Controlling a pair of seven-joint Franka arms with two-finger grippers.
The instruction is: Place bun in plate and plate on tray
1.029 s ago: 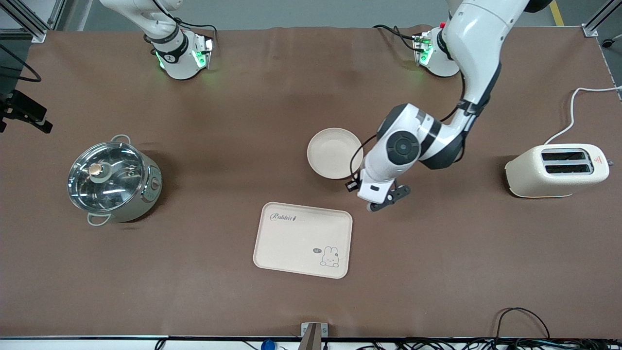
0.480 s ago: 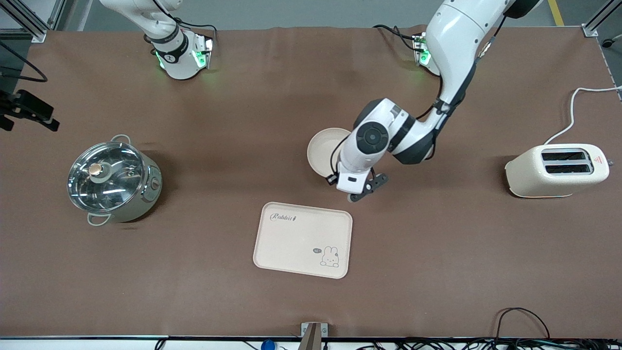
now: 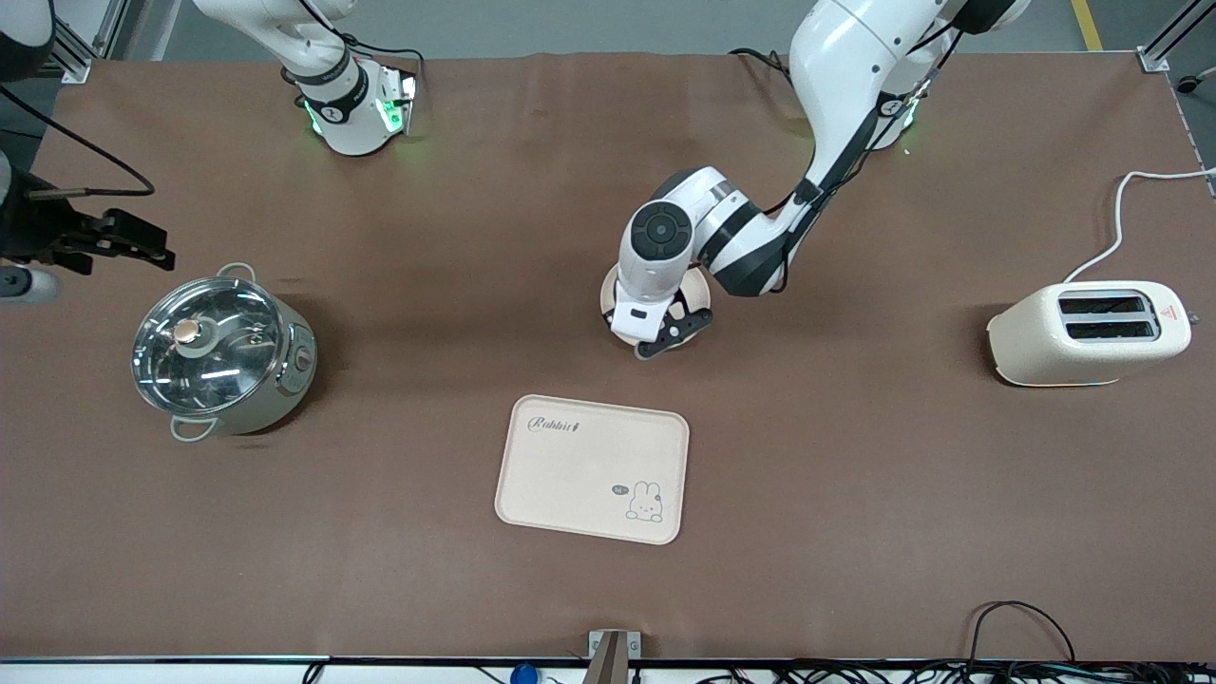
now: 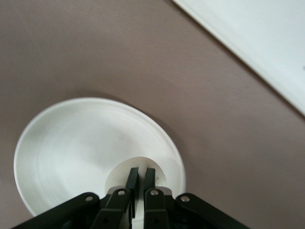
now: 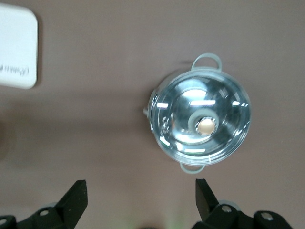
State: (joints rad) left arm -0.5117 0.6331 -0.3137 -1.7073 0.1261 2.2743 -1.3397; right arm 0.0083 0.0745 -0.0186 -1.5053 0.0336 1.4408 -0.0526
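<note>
The round cream plate (image 3: 700, 293) lies on the table, farther from the front camera than the tray (image 3: 591, 468), and the left arm covers most of it. My left gripper (image 3: 667, 336) hangs over the plate's rim on the side nearer the tray. In the left wrist view the left gripper (image 4: 140, 172) is shut on the pale bun (image 4: 143, 162), just above the plate (image 4: 81, 143). A corner of the tray (image 4: 257, 43) shows there too. My right gripper (image 3: 142, 249) is open and empty, up in the air beside the pot, and in its wrist view (image 5: 141, 191).
A pale grey-green pot with a glass lid (image 3: 220, 347) stands toward the right arm's end of the table and shows in the right wrist view (image 5: 200, 123). A cream toaster (image 3: 1088, 332) with a white cord stands toward the left arm's end.
My left gripper has moved with the bun from beside the plate to over the plate. My right gripper has moved farther into the front view, near the pot.
</note>
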